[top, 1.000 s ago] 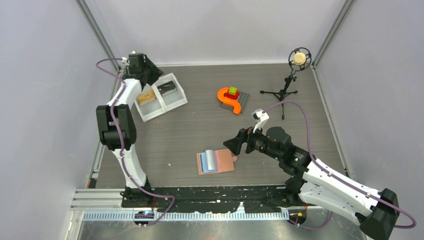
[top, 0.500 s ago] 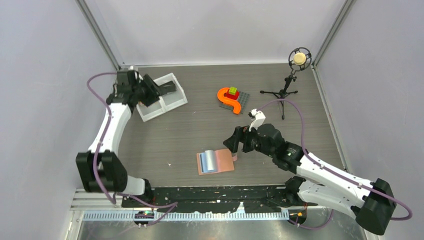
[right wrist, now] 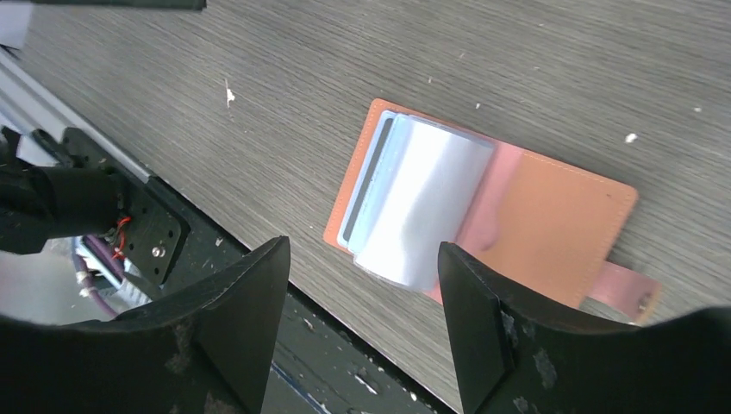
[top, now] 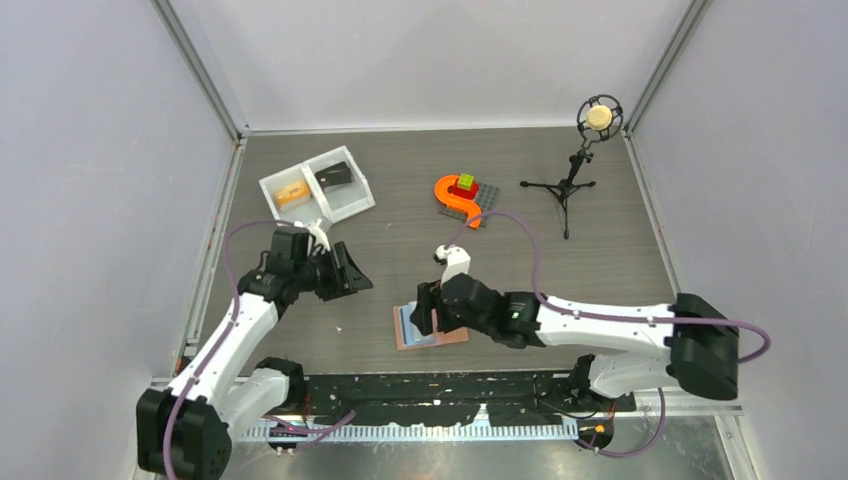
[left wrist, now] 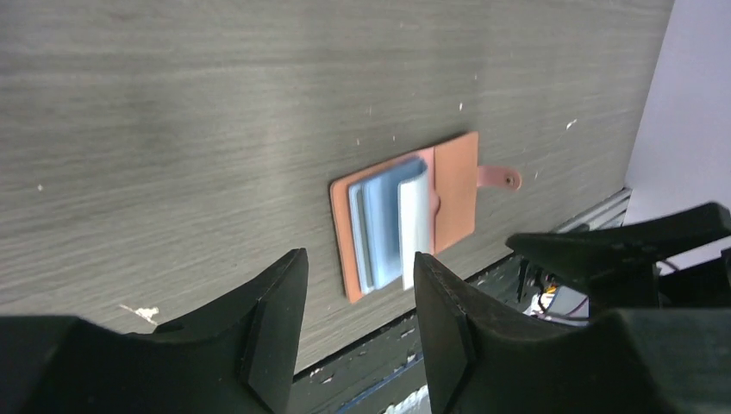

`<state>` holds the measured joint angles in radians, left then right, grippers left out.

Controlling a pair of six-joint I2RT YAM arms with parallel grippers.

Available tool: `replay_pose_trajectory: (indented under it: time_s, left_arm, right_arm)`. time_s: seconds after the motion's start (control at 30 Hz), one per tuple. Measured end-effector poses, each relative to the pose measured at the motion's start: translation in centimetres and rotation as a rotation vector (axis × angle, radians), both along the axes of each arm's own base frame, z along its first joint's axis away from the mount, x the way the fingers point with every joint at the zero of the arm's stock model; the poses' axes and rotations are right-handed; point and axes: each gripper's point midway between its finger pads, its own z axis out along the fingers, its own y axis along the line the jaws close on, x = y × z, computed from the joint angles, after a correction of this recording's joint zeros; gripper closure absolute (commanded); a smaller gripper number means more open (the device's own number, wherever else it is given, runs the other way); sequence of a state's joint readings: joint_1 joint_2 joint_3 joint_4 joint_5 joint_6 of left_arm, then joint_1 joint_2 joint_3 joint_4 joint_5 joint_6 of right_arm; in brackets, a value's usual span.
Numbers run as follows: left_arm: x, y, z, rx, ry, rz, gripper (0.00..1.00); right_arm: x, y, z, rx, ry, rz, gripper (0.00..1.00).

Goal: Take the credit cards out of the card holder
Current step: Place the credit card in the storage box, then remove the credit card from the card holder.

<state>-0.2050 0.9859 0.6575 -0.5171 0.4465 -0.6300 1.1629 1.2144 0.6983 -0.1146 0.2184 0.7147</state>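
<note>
The card holder (right wrist: pixel 552 207) lies spread open on the table near the front edge, salmon-brown with a side tab. Its light blue pockets (right wrist: pixel 422 207) bulge upward on the left half, and a grey card edge (right wrist: pixel 372 177) shows in the stack. In the top view my right gripper (top: pixel 425 308) hovers over the card holder (top: pixel 408 335) and hides its right half. That right gripper (right wrist: pixel 362 319) is open and empty. My left gripper (top: pixel 355 278) is just left of the holder, open, with nothing between its fingers. A dark credit card (top: pixel 335 175) lies in the white tray.
The white two-compartment tray (top: pixel 352 208) sits at the back left, with a tan flat piece (top: pixel 292 194) in its left compartment. An orange toy on a grey plate (top: pixel 462 195) and a microphone stand (top: pixel 572 185) are further back. The black front rail (right wrist: pixel 146 233) runs just below the holder.
My left arm has swung from the tray at the back left down toward the holder. My right arm has reached left over the holder, and its jaws have narrowed somewhat.
</note>
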Motion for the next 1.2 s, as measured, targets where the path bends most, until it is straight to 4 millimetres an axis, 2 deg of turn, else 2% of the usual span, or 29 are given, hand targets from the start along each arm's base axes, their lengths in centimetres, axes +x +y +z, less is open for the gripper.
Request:
replay_pose_trajectory:
  time_s: [0.17,0.3,0.63,1.2]
  left_arm:
    - [-2.4,-0.1,-1.1,-0.01,-0.024,-0.027,0.47]
    - [-3.2,0.1,-2.1,-0.006,-0.015,-0.032,0.47]
    - [-4.3,-0.1,-2.9,-0.026,0.0,-0.054,0.47]
    - [-4.3,-0.2,-2.5,-0.033,-0.018,-0.056,0.47]
  right_arm:
    - [-0.2,2.3,-1.9,-0.114,0.0,-0.034,0.14]
    - [0.5,3.1,-3.2,-0.205,-0.011,-0.087,0.11]
    - [0.6,2.8,-7.6,-0.331,0.022,-0.117,0.18]
    - [0.7,3.1,-8.8,-0.365,0.028,-0.117,0.23]
